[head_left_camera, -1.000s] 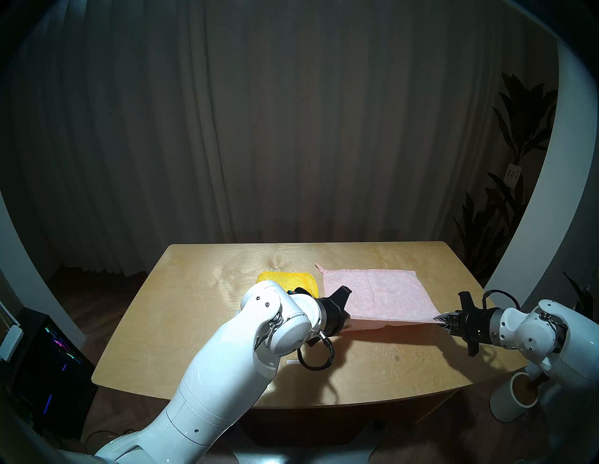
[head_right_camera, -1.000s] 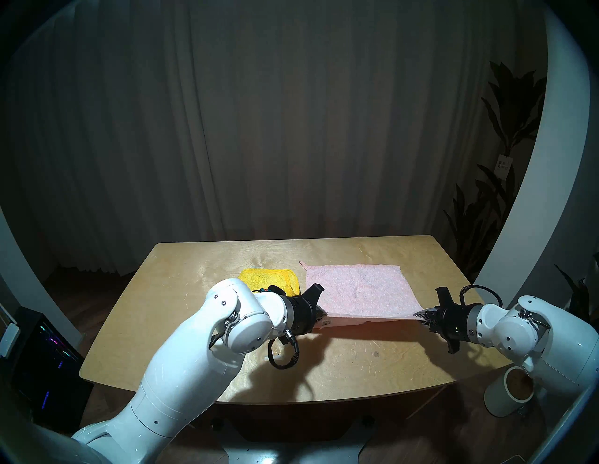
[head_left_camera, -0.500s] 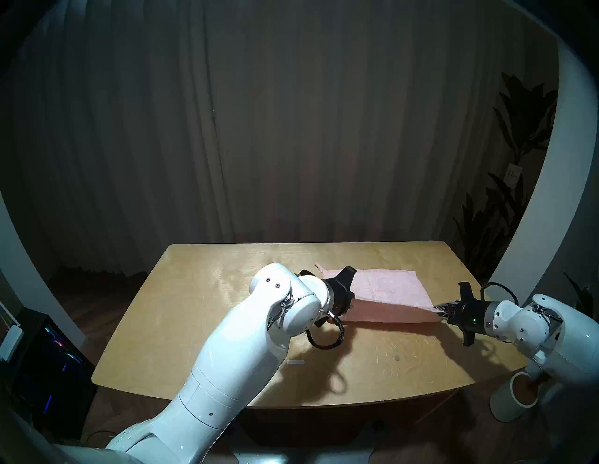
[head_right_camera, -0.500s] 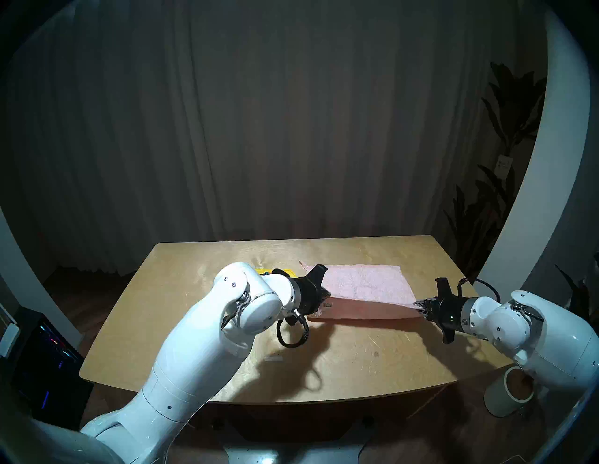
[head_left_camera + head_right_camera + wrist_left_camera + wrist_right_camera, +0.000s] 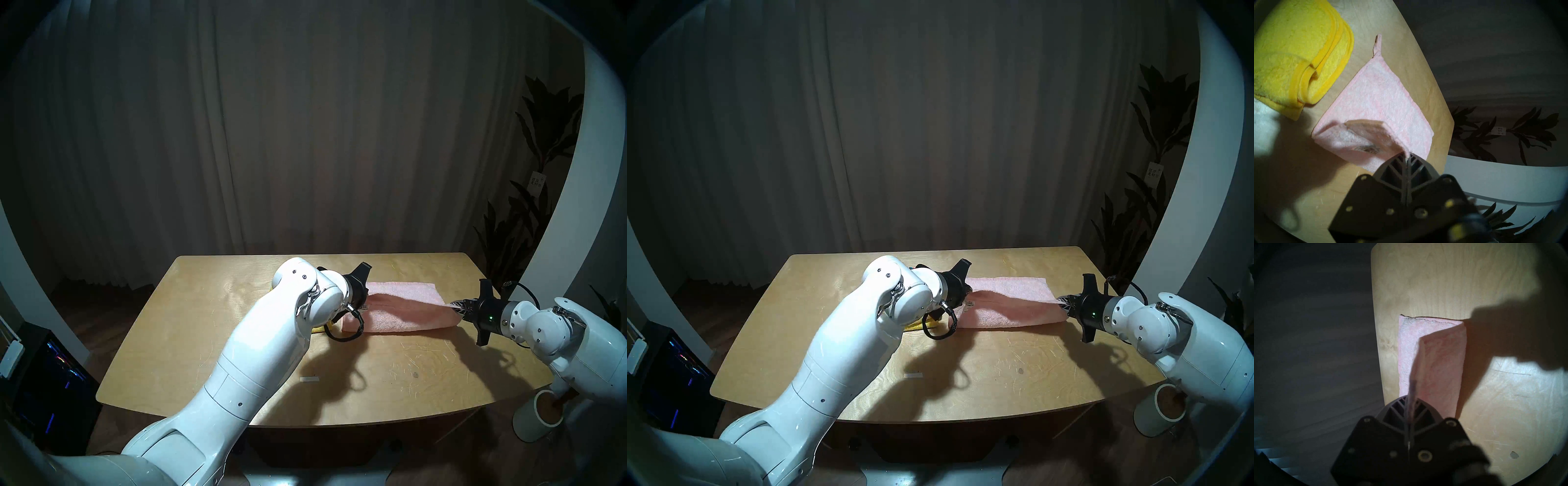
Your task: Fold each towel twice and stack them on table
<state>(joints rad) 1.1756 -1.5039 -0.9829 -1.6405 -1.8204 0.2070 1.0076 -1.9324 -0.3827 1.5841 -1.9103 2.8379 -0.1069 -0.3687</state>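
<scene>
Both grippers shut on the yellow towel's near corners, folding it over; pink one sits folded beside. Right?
Colours swapped. Left gripper and right gripper are shut on the pink towel; the yellow towel sits folded beside it. The left wrist view shows it.

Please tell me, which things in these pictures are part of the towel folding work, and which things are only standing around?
Part of the job:
- pink towel, both near corners pinched and lifted
- yellow towel, already folded
- table
- left gripper and right gripper, fingers shut on the pink towel

Only standing around:
- white tape strip
- plant
- white cylinder on the floor
</scene>
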